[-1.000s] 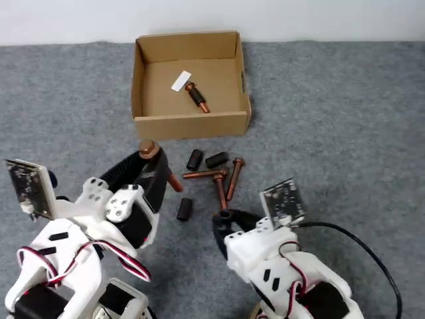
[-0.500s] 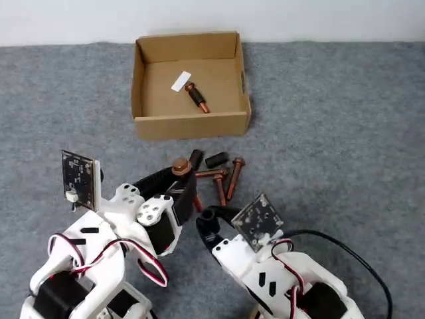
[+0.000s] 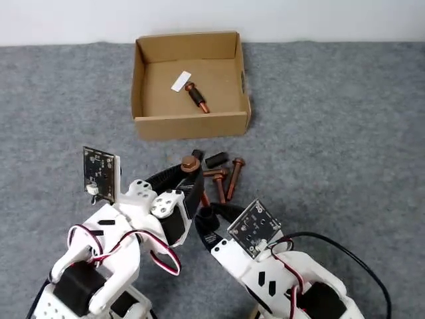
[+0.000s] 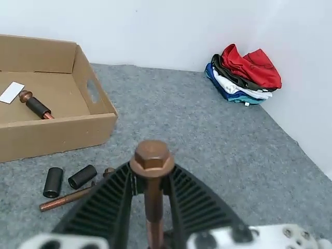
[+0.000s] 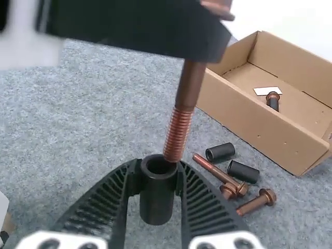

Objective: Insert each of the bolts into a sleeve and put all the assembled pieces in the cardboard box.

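Note:
My left gripper (image 4: 151, 192) is shut on a copper bolt (image 4: 152, 187), head up and thread down. My right gripper (image 5: 155, 193) is shut on a black sleeve (image 5: 157, 188), held upright just under the bolt. The bolt's threaded tip (image 5: 174, 141) touches the sleeve's mouth. From above, the two grippers meet at the bolt (image 3: 192, 165), in front of the cardboard box (image 3: 190, 124). One assembled bolt and sleeve (image 3: 196, 97) lies inside the box. Three loose sleeves (image 5: 223, 152) and three loose bolts (image 5: 218, 175) lie on the carpet.
A white paper slip (image 3: 180, 81) lies in the box. A pile of folded clothes (image 4: 244, 75) sits by the wall, far off on the grey carpet. A black cable (image 3: 362, 256) runs from the right arm.
The left gripper carried the bolt to the right, over the loose parts. The right gripper swung left and turned, bringing the sleeve under the bolt's tip.

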`<state>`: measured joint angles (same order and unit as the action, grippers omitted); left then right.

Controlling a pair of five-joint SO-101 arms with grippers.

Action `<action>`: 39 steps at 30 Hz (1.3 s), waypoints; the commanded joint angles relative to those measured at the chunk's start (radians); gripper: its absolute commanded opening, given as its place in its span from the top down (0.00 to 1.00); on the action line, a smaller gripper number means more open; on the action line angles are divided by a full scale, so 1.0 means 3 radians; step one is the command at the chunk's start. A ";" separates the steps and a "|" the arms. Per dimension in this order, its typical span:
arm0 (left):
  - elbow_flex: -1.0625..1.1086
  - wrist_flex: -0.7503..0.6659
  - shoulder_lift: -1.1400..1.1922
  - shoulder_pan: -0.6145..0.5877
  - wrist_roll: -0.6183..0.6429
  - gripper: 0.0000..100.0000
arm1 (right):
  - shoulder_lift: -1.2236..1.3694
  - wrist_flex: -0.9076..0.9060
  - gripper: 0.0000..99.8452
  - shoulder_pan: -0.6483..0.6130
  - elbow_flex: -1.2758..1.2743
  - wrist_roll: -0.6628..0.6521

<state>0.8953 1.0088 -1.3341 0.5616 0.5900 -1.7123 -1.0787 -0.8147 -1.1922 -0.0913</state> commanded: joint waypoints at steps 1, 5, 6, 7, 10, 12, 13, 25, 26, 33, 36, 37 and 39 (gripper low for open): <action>-0.0023 -0.0102 -0.0036 0.0031 0.0015 1.00 | -0.0038 0.0105 0.99 -0.0023 0.0133 -0.0031; -0.0059 0.0005 -0.0036 0.0031 0.0010 1.00 | -0.0038 0.0110 0.99 0.0028 0.0133 -0.0031; -0.0059 0.0031 -0.0036 0.0031 0.0010 1.00 | -0.0038 0.0110 0.99 0.0064 0.0133 -0.0031; -0.0059 0.0072 -0.0041 0.0031 0.0010 1.00 | -0.0038 0.0110 0.99 0.0115 0.0133 -0.0031; -0.0146 0.0179 -0.0041 0.0051 0.0015 1.00 | -0.0038 0.0110 0.99 0.0202 0.0133 -0.0031; -0.0192 0.0205 -0.0041 0.0123 0.0015 1.00 | -0.0038 0.0110 0.99 0.0207 0.0133 -0.0031; -0.0202 0.0210 -0.0041 0.0159 0.0015 1.00 | -0.0038 0.0110 0.99 0.0202 0.0133 -0.0031; -0.0120 0.0215 -0.0036 0.0286 0.0015 1.00 | -0.0038 0.0115 0.99 0.0192 0.0143 -0.0031; -0.0064 0.0215 -0.0036 0.0286 0.0015 1.00 | -0.0038 0.0115 0.99 0.0192 0.0164 -0.0031; 0.0442 0.0276 -0.0036 0.0286 -0.0051 1.00 | -0.0038 0.0110 0.99 0.0192 0.0205 -0.0031; 0.0494 0.0276 -0.0036 0.0286 -0.0251 0.96 | -0.0038 0.0110 0.99 0.0192 0.0210 -0.0036; 0.0494 0.0292 -0.0036 0.0276 -0.0276 0.93 | -0.0033 0.0110 0.99 0.0192 0.0225 -0.0036; 0.0473 0.0378 -0.0031 0.0271 -0.0281 0.83 | -0.0033 0.0110 0.99 0.0192 0.0240 -0.0036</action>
<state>1.0411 1.0917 -1.3433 0.6490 0.5347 -1.7093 -1.0725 -0.7610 -1.1937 -0.0913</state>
